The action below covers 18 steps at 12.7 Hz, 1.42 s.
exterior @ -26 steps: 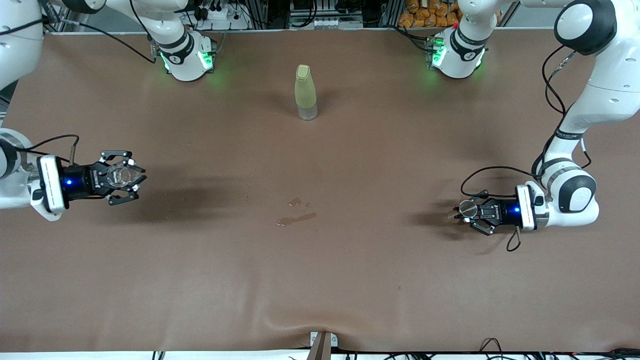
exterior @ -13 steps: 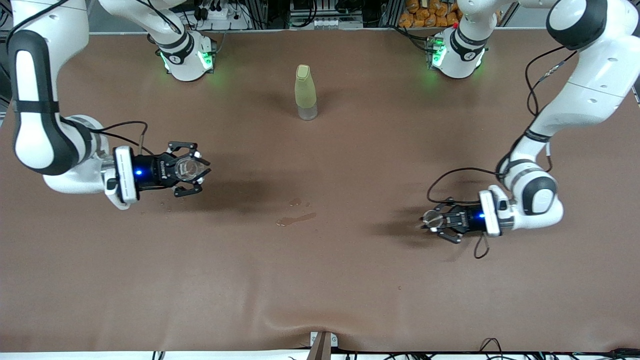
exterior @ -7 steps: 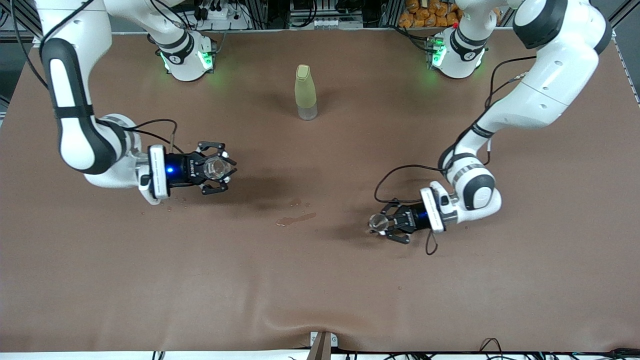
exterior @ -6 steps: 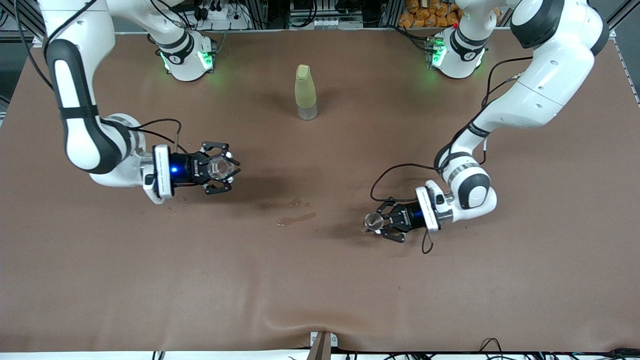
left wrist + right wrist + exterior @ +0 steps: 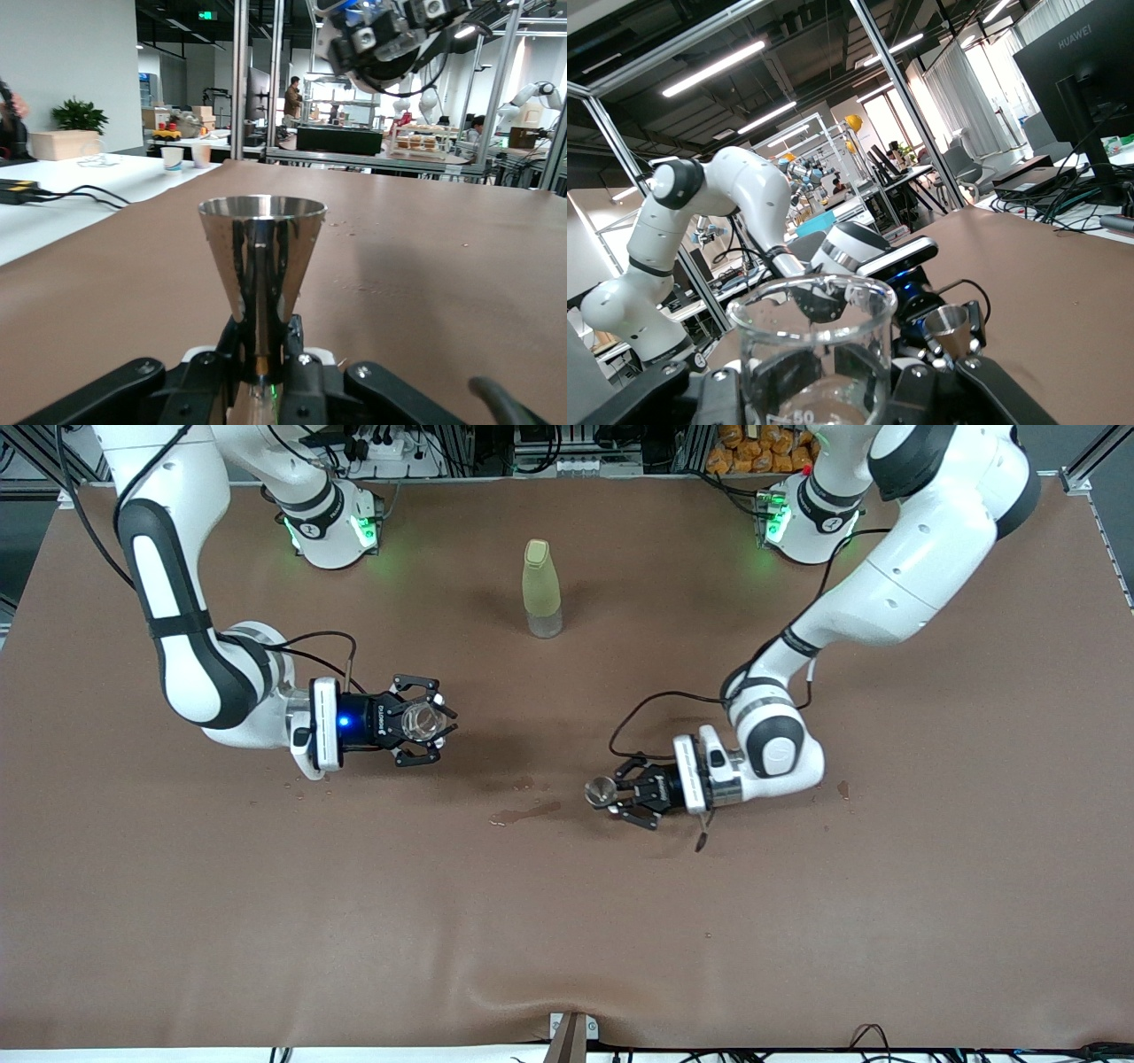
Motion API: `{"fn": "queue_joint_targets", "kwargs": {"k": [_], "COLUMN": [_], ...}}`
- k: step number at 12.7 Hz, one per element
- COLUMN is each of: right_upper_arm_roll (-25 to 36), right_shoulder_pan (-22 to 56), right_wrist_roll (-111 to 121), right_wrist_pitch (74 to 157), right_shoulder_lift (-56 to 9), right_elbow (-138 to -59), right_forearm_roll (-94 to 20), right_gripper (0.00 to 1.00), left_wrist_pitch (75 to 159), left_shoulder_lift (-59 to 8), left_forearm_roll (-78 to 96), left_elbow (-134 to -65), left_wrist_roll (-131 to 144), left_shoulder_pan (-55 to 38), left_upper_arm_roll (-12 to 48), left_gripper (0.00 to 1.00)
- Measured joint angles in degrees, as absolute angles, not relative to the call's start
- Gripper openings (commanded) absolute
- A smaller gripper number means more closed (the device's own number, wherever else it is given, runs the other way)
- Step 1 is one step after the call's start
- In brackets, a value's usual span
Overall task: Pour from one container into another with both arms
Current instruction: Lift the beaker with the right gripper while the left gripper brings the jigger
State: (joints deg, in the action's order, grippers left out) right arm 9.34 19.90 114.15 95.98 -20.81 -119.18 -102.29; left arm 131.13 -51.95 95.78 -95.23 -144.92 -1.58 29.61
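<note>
My right gripper [image 5: 425, 732] is shut on a clear glass beaker [image 5: 422, 723], upright over the table toward the right arm's end. In the right wrist view the beaker [image 5: 813, 341] fills the foreground with little or nothing in it. My left gripper [image 5: 618, 795] is shut on a small metal cone-shaped cup [image 5: 603, 791], held over the table beside a wet patch [image 5: 524, 812]. The left wrist view shows the cup [image 5: 260, 257] upright, pinched at its narrow waist between the fingers [image 5: 292, 341]. The mouths of both containers face up, with a gap of bare table between them.
A yellow-green bottle [image 5: 541, 589] with its cap on stands upright mid-table, nearer the robots' bases than both grippers. Small droplets [image 5: 292, 786] lie under the right arm. The brown table cover [image 5: 567, 921] has a wrinkle at the front edge.
Both arms have swung in from the table's ends toward its middle, each carrying its container upright. The gap between beaker and metal cup has shrunk. The bottle has not moved.
</note>
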Motion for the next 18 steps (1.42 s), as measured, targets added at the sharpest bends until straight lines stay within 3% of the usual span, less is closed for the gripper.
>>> {"fn": "queue_joint_targets", "kwargs": {"k": [14,18], "right_upper_arm_roll": [5.49,1.46], "right_shoulder_pan": [20.01,20.06], "right_wrist_roll": [116.46,116.97], "right_wrist_pitch": [99.77,104.35], "right_shoulder_lift": [-20.81,-20.81], "right_elbow": [-120.51,-120.52], "right_forearm_roll": [-107.20,-111.03], "right_gripper": [0.00,0.00], "left_wrist_pitch": [131.67,131.67], "left_shoulder_lift": [-53.88,-53.92], "left_forearm_roll": [98.90,98.94], "left_elbow": [-91.88,-91.88], "left_wrist_roll": [-144.99,-144.99], "left_shoulder_pan": [-9.67,-9.95], "left_upper_arm_roll": [27.95,27.93], "left_gripper": [0.00,0.00]}}
